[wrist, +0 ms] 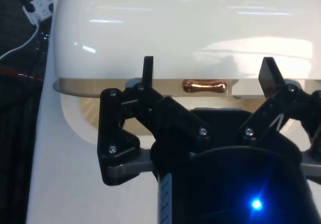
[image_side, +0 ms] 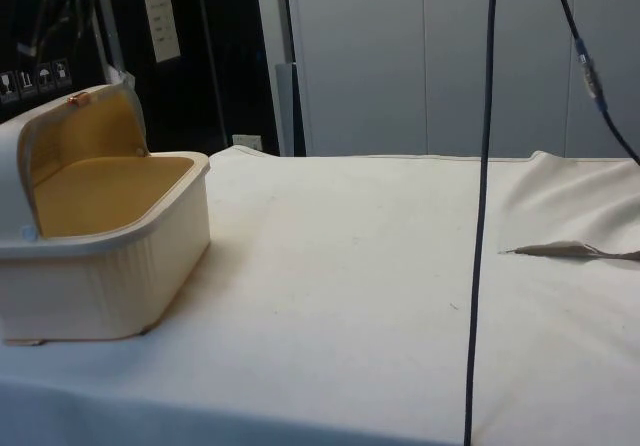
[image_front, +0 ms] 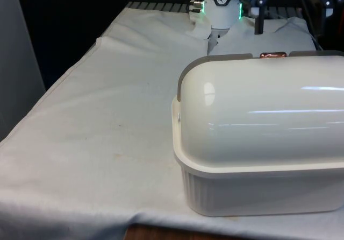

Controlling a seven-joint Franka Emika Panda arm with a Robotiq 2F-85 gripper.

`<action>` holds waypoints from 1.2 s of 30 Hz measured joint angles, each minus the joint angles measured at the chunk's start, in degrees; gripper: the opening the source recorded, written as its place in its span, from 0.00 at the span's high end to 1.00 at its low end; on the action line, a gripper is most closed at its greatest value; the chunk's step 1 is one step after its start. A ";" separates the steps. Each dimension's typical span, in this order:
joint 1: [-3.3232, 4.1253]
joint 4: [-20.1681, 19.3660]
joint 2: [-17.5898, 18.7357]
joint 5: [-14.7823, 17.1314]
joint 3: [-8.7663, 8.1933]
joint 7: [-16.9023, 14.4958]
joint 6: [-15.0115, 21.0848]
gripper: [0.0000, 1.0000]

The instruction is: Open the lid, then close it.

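Note:
A white bread box [image_front: 258,191] stands at the front view's right, its back to that camera. Its domed roll lid [image_front: 258,94] carries a small copper handle [image_front: 273,55] at the top edge. From the side, the bread box [image_side: 100,276] is open: the lid [image_side: 85,131] is rolled up and back, with the handle [image_side: 78,97] at its top and the wooden inside [image_side: 110,191] bare. In the wrist view my gripper [wrist: 208,69] is open in front of the lid's edge. The copper handle [wrist: 203,86] lies between the two fingers [wrist: 148,71], untouched.
The white cloth [image_front: 107,116] covers the table, whose edge drops off at the front view's left. A black cable [image_side: 482,206] hangs down in the side view, and a raised fold in the cloth [image_side: 570,251] lies beyond it.

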 measured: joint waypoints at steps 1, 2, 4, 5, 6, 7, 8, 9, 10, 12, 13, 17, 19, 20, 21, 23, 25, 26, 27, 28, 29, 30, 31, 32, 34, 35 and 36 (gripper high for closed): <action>-0.06 -0.11 0.00 0.00 0.00 0.00 0.00 0.01; -0.11 -0.17 0.00 0.00 -0.06 0.00 0.00 0.04; -0.17 -0.34 0.00 0.00 -0.11 0.00 0.00 0.14; -0.17 -0.46 0.00 0.00 -0.23 0.00 0.00 0.25; -0.17 -0.52 0.00 0.00 -0.23 0.00 0.00 0.30; -0.17 -0.52 0.00 0.00 -0.29 0.00 0.00 0.35; -0.17 -0.52 0.00 0.00 -0.29 0.00 0.00 0.39; -0.17 -0.57 0.00 0.00 -0.29 0.00 0.00 0.39; -0.17 -0.57 0.00 0.00 -0.34 0.00 0.00 0.44; -0.17 -0.63 0.00 0.00 -0.34 0.00 0.00 0.57; -0.17 -0.63 0.00 0.00 -0.40 0.00 0.00 0.66; -0.17 -0.69 0.00 0.00 -0.40 0.00 0.00 0.86; -0.23 -0.69 0.00 0.00 -0.40 0.00 0.00 0.91; -0.23 -0.69 0.00 0.00 -0.40 0.00 0.00 0.95; -0.23 -0.74 0.06 0.00 -0.40 0.00 0.00 1.00; -0.23 -0.80 0.23 0.11 -0.40 0.00 0.00 1.00; -0.23 -0.80 0.46 0.23 -0.40 0.00 0.00 1.00; -0.23 -0.80 0.46 0.23 -0.40 0.00 0.00 1.00; -0.23 -0.80 0.57 0.23 -0.40 0.00 0.00 1.00; -0.23 -0.80 0.63 0.29 -0.40 0.00 0.00 1.00; -0.23 -0.80 0.69 0.29 -0.40 0.06 -0.06 1.00; -0.17 -0.80 0.69 0.29 -0.40 0.06 -0.06 1.00; -0.17 -0.80 0.69 0.29 -0.40 0.11 -0.06 1.00; -0.17 -0.80 0.69 0.29 -0.40 0.11 -0.06 1.00; -0.17 -0.80 0.69 0.29 -0.40 0.11 -0.06 1.00; -0.17 -0.80 0.69 0.29 -0.40 0.11 -0.06 1.00; -0.17 -0.80 0.69 0.34 -0.40 0.17 -0.06 1.00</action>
